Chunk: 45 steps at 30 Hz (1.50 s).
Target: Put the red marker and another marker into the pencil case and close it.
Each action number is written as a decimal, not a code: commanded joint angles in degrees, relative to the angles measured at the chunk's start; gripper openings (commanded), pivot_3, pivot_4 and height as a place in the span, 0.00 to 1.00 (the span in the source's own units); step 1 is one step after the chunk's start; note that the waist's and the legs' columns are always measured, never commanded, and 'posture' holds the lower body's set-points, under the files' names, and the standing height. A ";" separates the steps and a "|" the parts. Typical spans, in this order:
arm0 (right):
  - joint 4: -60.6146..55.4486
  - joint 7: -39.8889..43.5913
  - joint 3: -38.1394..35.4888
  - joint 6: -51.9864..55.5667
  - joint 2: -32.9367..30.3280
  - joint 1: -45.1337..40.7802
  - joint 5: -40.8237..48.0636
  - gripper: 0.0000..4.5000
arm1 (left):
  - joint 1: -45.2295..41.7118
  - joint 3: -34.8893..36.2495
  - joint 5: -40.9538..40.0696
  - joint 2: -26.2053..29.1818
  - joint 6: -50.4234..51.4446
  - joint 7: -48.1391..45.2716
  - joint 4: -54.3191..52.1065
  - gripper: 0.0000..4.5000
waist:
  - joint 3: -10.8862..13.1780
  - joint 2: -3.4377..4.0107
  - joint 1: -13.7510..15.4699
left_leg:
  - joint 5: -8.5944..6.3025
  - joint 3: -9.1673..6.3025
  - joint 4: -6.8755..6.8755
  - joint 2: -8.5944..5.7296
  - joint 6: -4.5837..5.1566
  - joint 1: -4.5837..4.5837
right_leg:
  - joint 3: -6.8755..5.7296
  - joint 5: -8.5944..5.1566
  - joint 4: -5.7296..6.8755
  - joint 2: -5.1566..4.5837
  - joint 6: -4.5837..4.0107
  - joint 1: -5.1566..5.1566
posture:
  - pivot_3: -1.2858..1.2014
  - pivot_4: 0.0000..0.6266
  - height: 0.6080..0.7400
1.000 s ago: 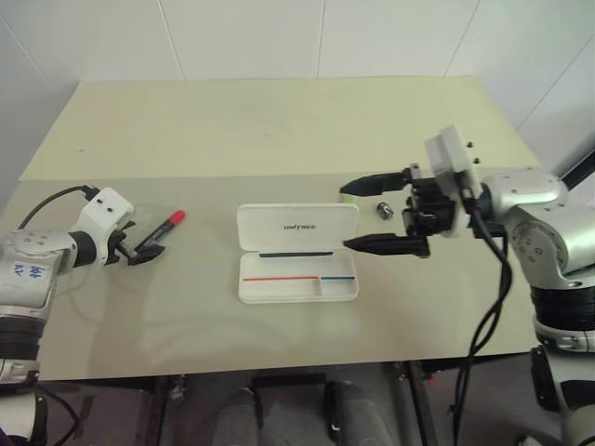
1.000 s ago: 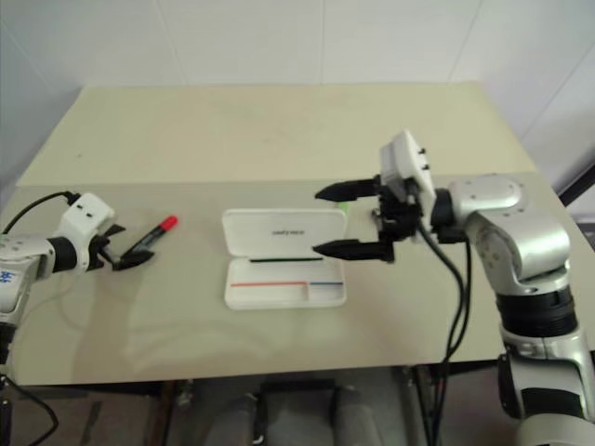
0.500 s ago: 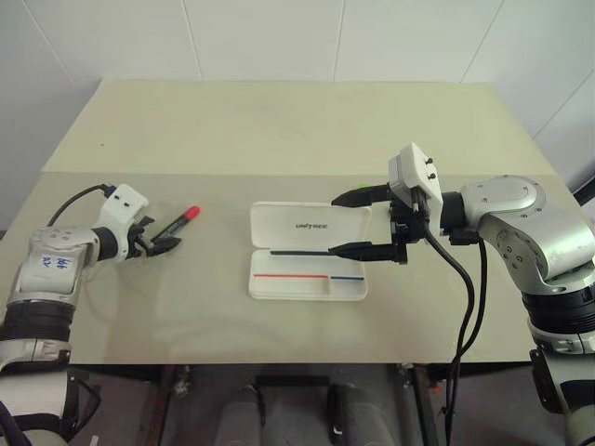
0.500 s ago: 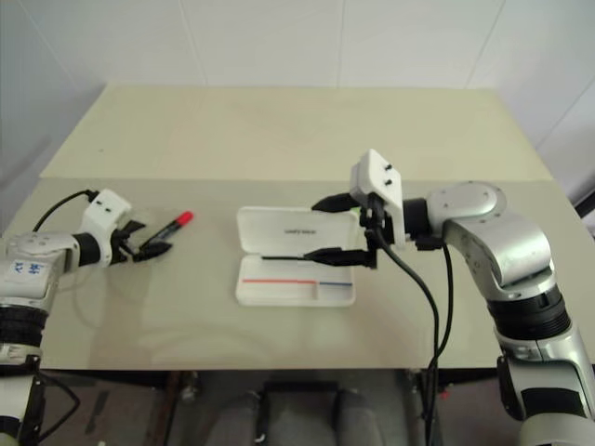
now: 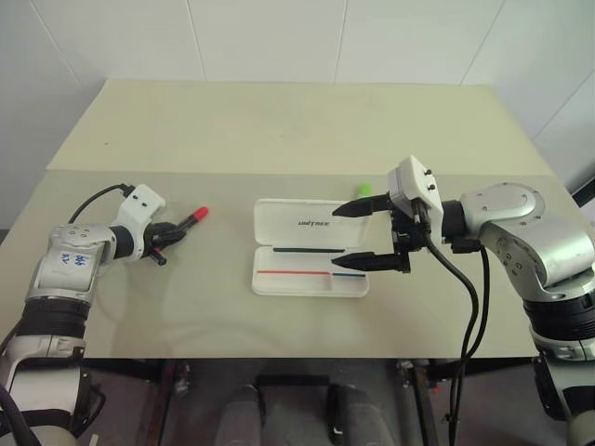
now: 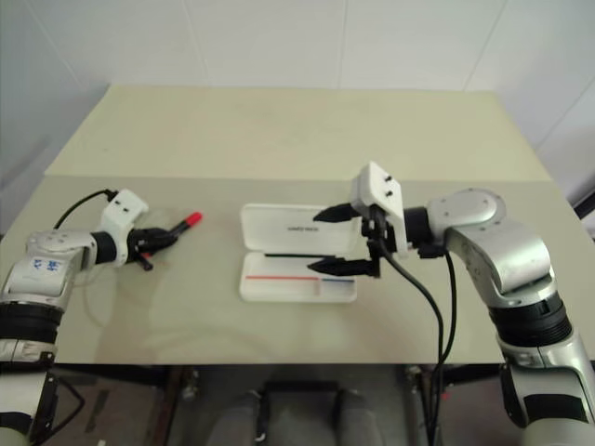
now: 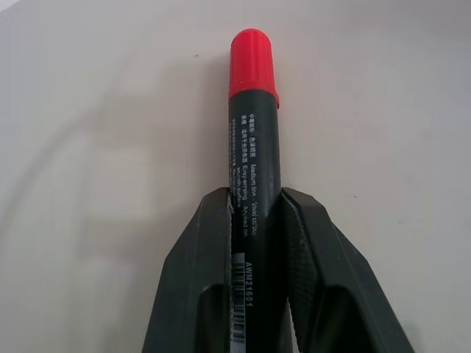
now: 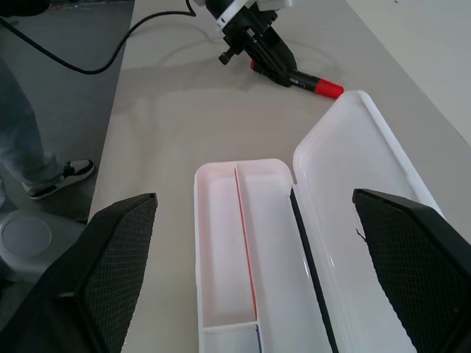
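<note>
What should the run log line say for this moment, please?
left gripper: shut on red marker, on table | right gripper: open, above open pencil case | green marker: behind case

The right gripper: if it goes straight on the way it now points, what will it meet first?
Probably the open pencil case: the right gripper points left and slightly down, with open fingers over its right end. Beyond lies the left gripper with the red marker. Depth is uncertain.

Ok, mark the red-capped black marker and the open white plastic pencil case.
red-capped black marker (image 7: pixel 254 165), left wrist view, on its barrel.
open white plastic pencil case (image 5: pixel 311 212), left eye view, on its lid.
</note>
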 commanded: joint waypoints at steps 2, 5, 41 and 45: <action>-1.07 2.09 -1.99 -2.16 -1.87 0.97 0.74 1.00 | 0.15 8.79 -5.93 5.50 3.01 -3.34 -8.86 0.13 | 0.05 -0.10 -0.56 | -0.04 0.03 -0.09 0.03 -0.04 -0.07 | -0.08 0.12 0.01 0.00 0.24 -0.11 | 0.52 0.24 1.00; -0.80 3.34 -3.09 -2.76 -2.71 1.47 1.52 1.00 | 0.31 11.73 -10.40 8.72 7.41 -6.44 -17.33 0.13 | 0.05 -0.10 -0.64 | -0.11 0.17 -0.32 0.18 -0.15 -0.10 | -0.16 0.14 -0.09 0.09 0.38 -0.24 | 0.52 0.24 1.00; -0.19 10.11 -7.79 -9.71 -9.82 8.45 2.99 1.00 | -8.23 -24.05 2.48 -3.24 0.55 -10.04 -34.99 0.13 | 0.05 -0.10 -0.55 | 0.00 0.62 -0.37 0.31 -0.38 -0.04 | 0.37 0.10 0.19 0.43 0.48 -0.64 | 0.52 0.24 1.00; -0.24 9.83 -7.41 -9.66 -9.35 8.41 3.01 1.00 | -7.40 -23.74 3.03 -4.42 1.19 -9.96 -35.06 0.13 | 0.05 -0.10 -0.53 | -0.01 0.62 -0.27 0.31 -0.37 -0.04 | 0.39 0.12 0.23 0.43 0.50 -0.62 | 0.52 0.24 1.00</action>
